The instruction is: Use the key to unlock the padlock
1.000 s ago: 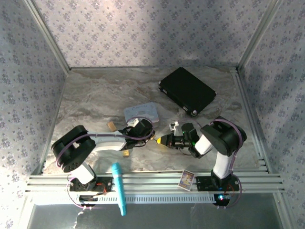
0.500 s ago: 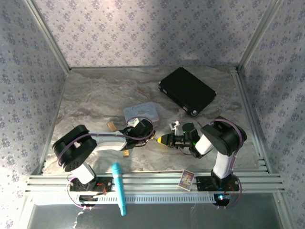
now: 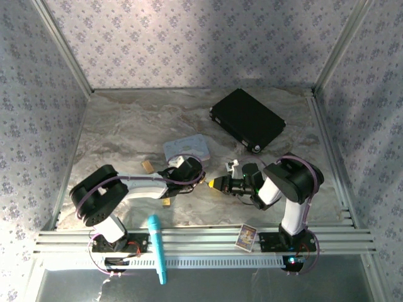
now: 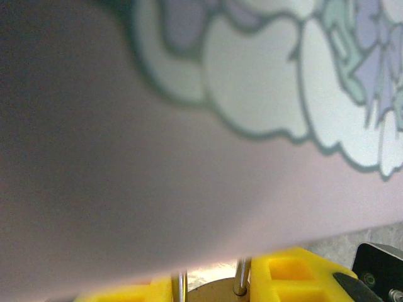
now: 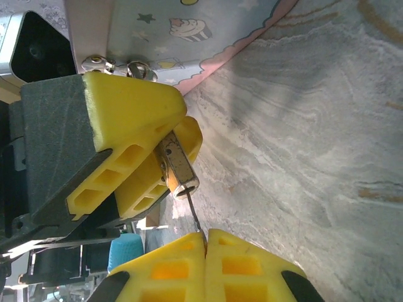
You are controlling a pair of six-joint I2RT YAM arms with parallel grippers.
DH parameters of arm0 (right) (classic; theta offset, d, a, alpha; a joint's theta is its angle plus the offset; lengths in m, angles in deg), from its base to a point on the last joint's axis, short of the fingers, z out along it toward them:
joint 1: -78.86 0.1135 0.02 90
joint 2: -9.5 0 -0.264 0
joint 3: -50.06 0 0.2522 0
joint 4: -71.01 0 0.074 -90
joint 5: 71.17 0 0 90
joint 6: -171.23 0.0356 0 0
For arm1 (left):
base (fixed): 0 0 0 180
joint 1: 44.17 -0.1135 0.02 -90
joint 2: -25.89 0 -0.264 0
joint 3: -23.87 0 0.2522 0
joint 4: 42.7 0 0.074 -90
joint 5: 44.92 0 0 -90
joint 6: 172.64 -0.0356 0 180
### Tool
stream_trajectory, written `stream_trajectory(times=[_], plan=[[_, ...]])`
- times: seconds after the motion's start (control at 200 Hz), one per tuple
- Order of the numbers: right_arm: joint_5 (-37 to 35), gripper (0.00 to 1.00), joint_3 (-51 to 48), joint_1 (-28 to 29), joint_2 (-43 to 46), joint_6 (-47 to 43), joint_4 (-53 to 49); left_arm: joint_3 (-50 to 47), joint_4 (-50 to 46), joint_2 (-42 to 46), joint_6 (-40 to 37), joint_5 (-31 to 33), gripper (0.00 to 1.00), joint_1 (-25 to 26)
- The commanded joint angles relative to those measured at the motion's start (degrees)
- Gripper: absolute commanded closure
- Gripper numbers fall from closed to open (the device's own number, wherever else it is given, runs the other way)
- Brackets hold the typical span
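Observation:
In the right wrist view the brass padlock [image 5: 176, 165] sits clamped between the yellow fingers [image 5: 129, 104] of my left gripper [image 3: 196, 178], keyhole end pointing out. The thin silvery key [image 5: 192, 217] runs from that keyhole down into my right gripper [image 5: 205, 238], which is shut on its head. The key's tip is in the keyhole. In the left wrist view the padlock's brass body [image 4: 211, 293] and its two shackle legs show between the fingers of my left gripper [image 4: 208, 289]. From above, my right gripper [image 3: 217, 184] faces the left one, tip to tip.
The pastel tin box [image 3: 187, 148] lies right behind the left gripper and looms close in the left wrist view [image 4: 189, 126]. A black case [image 3: 247, 119] lies at the back right. A tan block [image 3: 147, 165], gold cube [image 3: 167, 201], teal pen [image 3: 157, 248] and card [image 3: 247, 236] lie nearer.
Almost nothing. The right arm's elbow has shifted slightly to the left. Both grips are as they were, and the grippers stay tip to tip.

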Motion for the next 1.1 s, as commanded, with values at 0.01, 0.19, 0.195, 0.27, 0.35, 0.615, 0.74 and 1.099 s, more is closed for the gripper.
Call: stream_trajectory(times=[0.01,0.19,0.195,0.27,0.35,0.615,0.74,1.099], plan=[[-1.6,1.00,0.7,0.2,-1.6,1.3,2.6,-0.4,-1.4,-1.6,5.5,-6.0,0.85,1.0],[-2.3,1.00,1.0,0.3,-3.2,4.2,6.6,-0.3,-1.3,-1.6,5.7,-6.0,0.85,1.3],[-2.3,1.00,1.0,0.3,-3.3,4.4,6.6,-0.3,-1.3,-1.6,5.7,-6.0,0.85,1.3],[-2.3,1.00,1.2,0.2,-4.3,6.1,8.5,-0.3,-1.3,-1.6,5.8,-6.2,0.85,1.3],[-3.1,1.00,1.5,0.6,-4.6,6.6,8.5,-0.3,-1.1,-1.6,6.0,-6.2,0.85,1.4],[-6.4,1.00,2.4,4.0,-4.5,8.3,8.6,0.1,-0.8,-1.8,7.3,-5.7,0.85,1.6],[-7.3,1.00,2.5,3.9,-5.4,8.2,8.5,0.9,-1.3,-1.9,6.7,-6.1,0.85,1.8],[-5.1,1.00,1.7,0.3,-6.1,6.6,7.4,0.4,-1.2,-2.2,6.0,-6.7,0.86,2.1]])
